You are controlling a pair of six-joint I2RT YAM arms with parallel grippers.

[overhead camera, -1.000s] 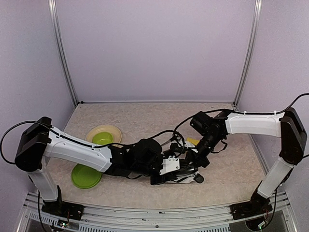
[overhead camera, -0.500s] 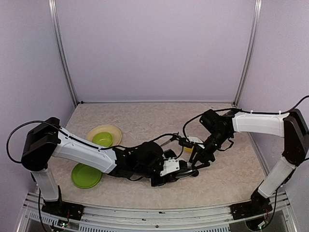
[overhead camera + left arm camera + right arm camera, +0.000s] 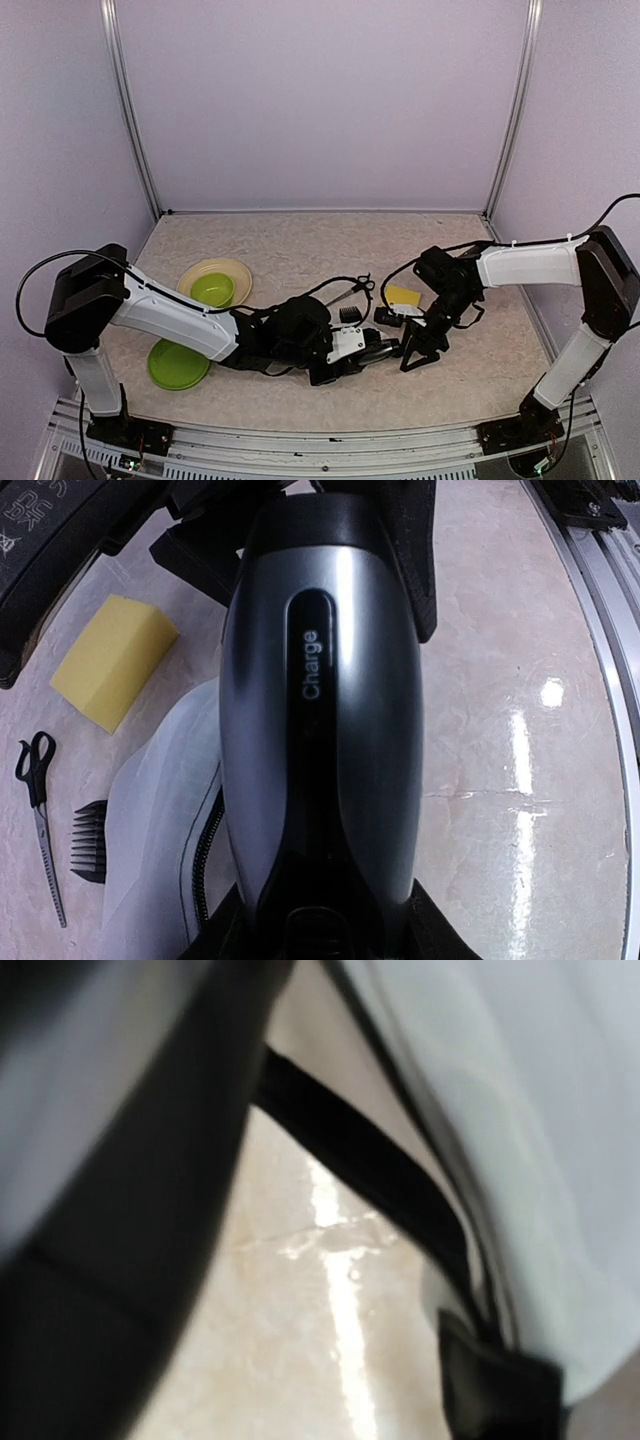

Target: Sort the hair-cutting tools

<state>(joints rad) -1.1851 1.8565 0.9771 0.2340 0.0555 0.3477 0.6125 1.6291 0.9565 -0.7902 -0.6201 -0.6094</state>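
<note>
Electric clipper (image 3: 320,730): you have it clamped in your left gripper (image 3: 368,352), low over the white pouch (image 3: 160,820), centre of the desk toward the near edge. It is not yet stowed. One pair of scissors (image 3: 350,288) and the comb guard (image 3: 350,314) lie loose just behind. Right gripper (image 3: 420,345) is at the pouch; you cannot tell its grip. Judgement: early in the sort.

A robot lab cell: plain lilac wall panels (image 3: 320,100) and aluminium posts (image 3: 130,110) rise beyond the left end effector (image 3: 372,351), a beige speckled worktop (image 3: 300,250) beneath it, a metal rail (image 3: 320,440) behind.
</note>
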